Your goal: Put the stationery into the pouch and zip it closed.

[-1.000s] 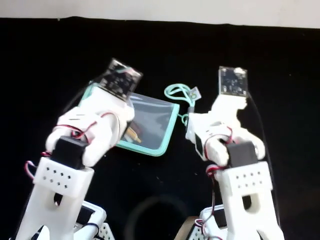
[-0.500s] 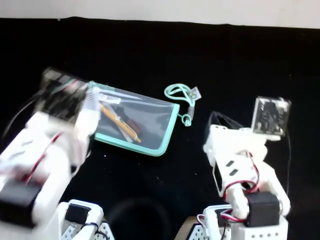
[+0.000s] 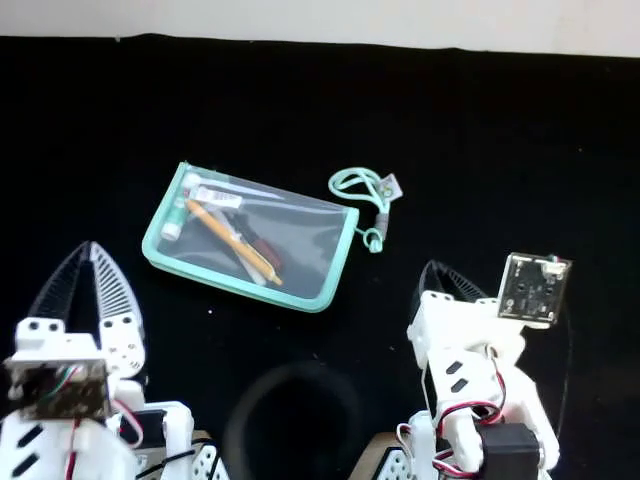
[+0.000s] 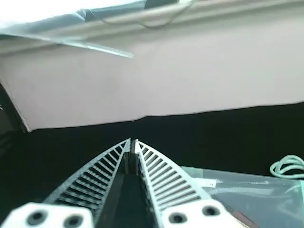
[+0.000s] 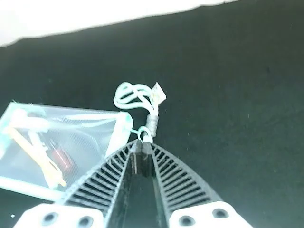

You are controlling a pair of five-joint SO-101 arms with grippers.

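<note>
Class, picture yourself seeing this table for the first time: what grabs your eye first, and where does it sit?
The mint-edged clear pouch lies mid-way across the black table, with a yellow pencil and other stationery visible inside and its looped cord trailing off one end. Nearer the camera, the left claw and right claw sit shut, both apart from the pouch.

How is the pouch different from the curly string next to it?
The pouch is wide, flat and see-through, with a pencil inside; the string is thin and holds nothing. The pouch has straight edges; the string curls in loops. The pouch's edge and the string are both mint green, and both lie on the black table.
</note>
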